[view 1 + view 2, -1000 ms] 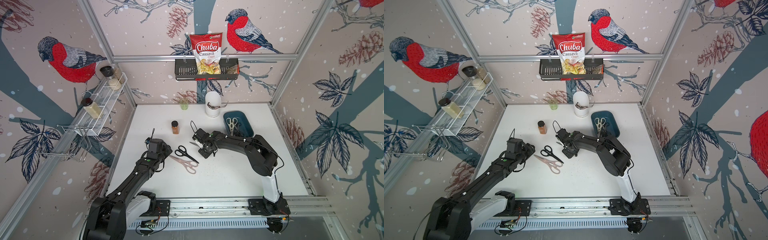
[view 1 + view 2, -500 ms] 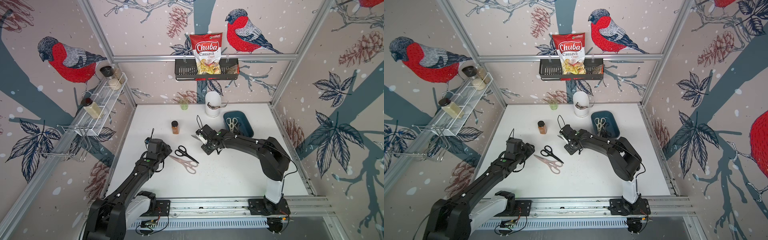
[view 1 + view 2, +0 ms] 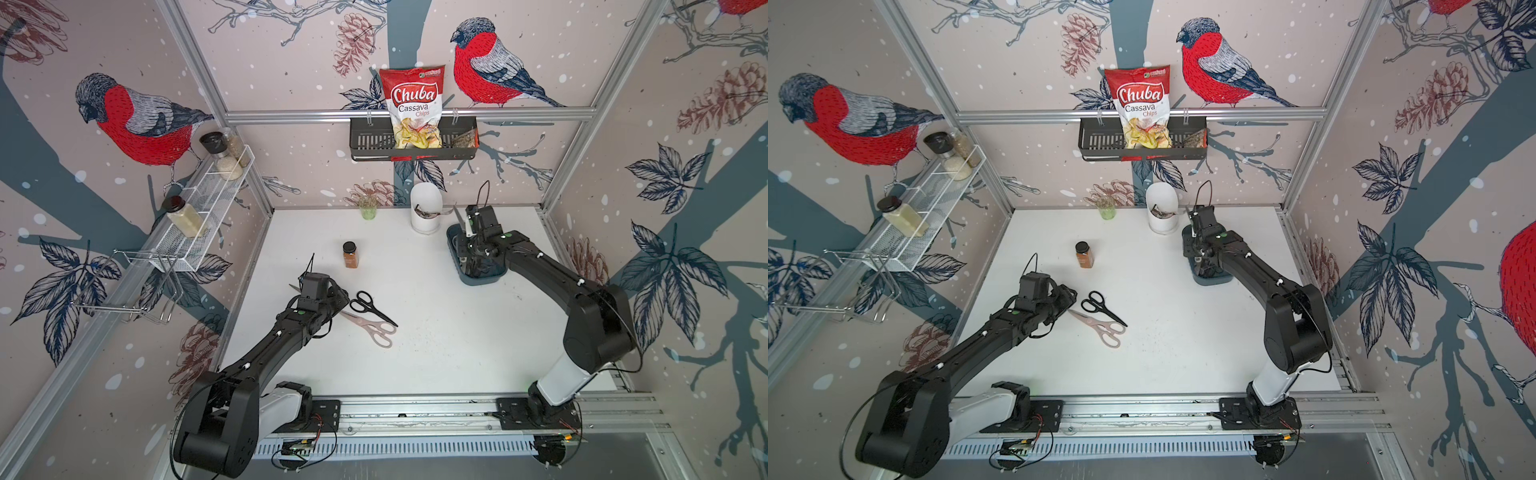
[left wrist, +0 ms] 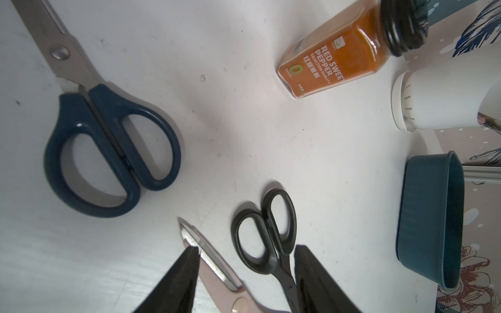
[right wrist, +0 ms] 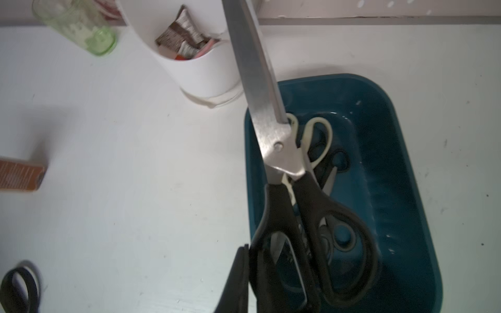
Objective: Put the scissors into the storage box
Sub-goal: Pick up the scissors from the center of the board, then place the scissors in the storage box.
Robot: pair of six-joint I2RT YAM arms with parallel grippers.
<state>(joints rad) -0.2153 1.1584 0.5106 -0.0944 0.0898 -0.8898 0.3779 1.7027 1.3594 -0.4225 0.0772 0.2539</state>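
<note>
Grips with the right gripper (image 5: 259, 263) one handle loop of the large black-handled scissors (image 5: 275, 147), jaws clenched tight on the plastic. Holds this pair over the storage box (image 5: 401, 168), with the closed blades tilted up toward the white holder (image 5: 200, 67). Impossible to tell whether the handles touch what lies below. Shows inside the box, under the held pair, the cream-handled shears (image 5: 318, 135) and more black-handled pairs (image 5: 341, 235), all flat on the bottom. Puts the box, in both top views, toward the back right of the white table (image 3: 436, 353), just beside the white holder, with a green glass (image 3: 368, 208) further along the back edge. Hovers with the left gripper (image 4: 246, 281) low over the table, jaws released and spread apart, grasping nothing. Looks down between the fingers (image 4: 184, 279) on the small black-handled pair (image 4: 271, 230) and on the serrated blade of the pink-handled shears (image 4: 214, 260). Not clear whether one finger touches that blade. Shows these two lying crossed near the middle of the table, well apart from the box. Shows also a dark-handled pair (image 4: 108, 143) flat on the table close to the left wrist, mostly hidden under the arm in the top views, and a spice jar (image 3: 350, 255) upright between this group and the holder.
</note>
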